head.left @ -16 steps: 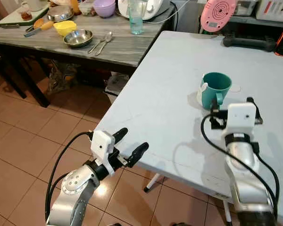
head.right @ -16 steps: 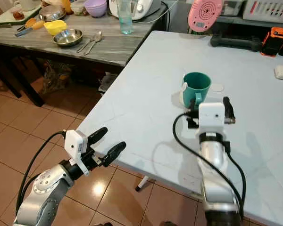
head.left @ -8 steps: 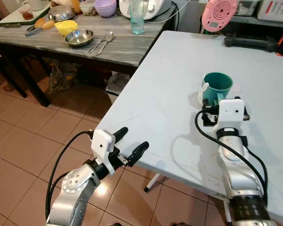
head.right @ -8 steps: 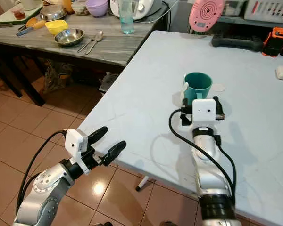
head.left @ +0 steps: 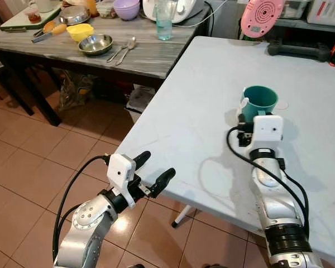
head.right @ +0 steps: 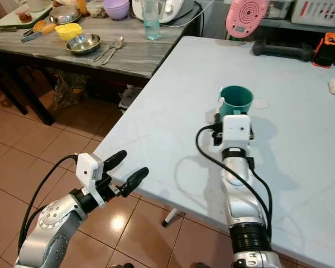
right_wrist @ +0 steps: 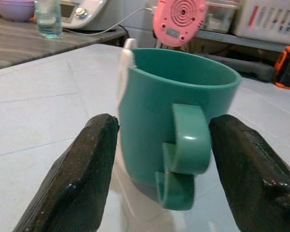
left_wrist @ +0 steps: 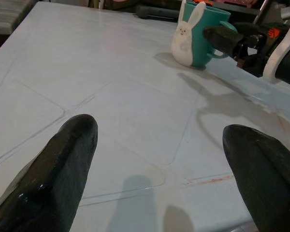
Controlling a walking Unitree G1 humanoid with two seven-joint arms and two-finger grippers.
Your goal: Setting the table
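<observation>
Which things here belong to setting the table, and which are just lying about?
In the job: teal mug on the white table; right gripper, open around the mug's handle side.

Lying about: pink fan, steel bowl, spoons, purple bowl, idle left gripper.

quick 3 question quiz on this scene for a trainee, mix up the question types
1. True or false: the right gripper has its fingers spread, one on either side of the handle of the teal mug.
2. Which colour is the rabbit figure on the mug's side? A) pink B) white C) yellow
3. Fill in: the left gripper is open and holds ____, at the near edge of the white table.

Key: 1 true. 2 B. 3 nothing.
</observation>
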